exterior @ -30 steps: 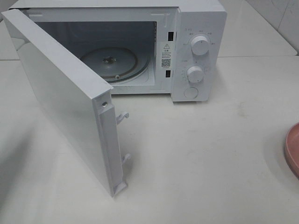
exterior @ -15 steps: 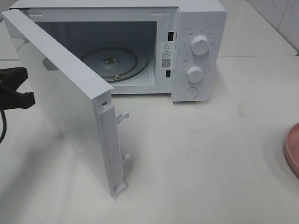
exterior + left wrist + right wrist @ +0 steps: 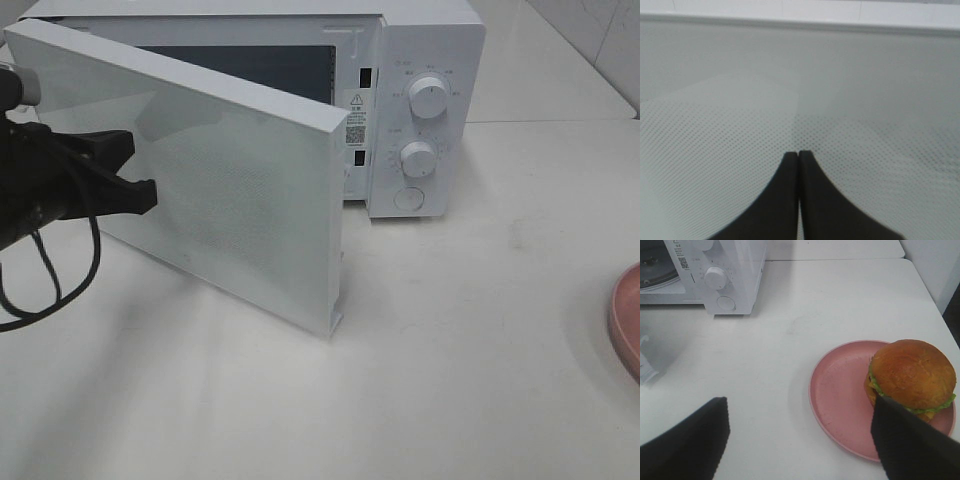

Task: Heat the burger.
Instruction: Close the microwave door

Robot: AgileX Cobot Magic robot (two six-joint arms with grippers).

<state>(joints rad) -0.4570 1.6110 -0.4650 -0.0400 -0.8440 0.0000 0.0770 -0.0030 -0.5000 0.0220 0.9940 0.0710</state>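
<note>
Left gripper, clenched, presses the microwave door at frame left, likely swinging it. Right gripper released above the burger on the plate. Next: push the door shut.

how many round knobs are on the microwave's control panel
2: the upper knob near the top of the panel and the lower knob beneath it. Below them sits a flat round button, not a knob.

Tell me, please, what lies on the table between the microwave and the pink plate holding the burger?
Nothing: in the right wrist view only bare white tabletop separates the microwave from the pink plate carrying the burger.
</note>
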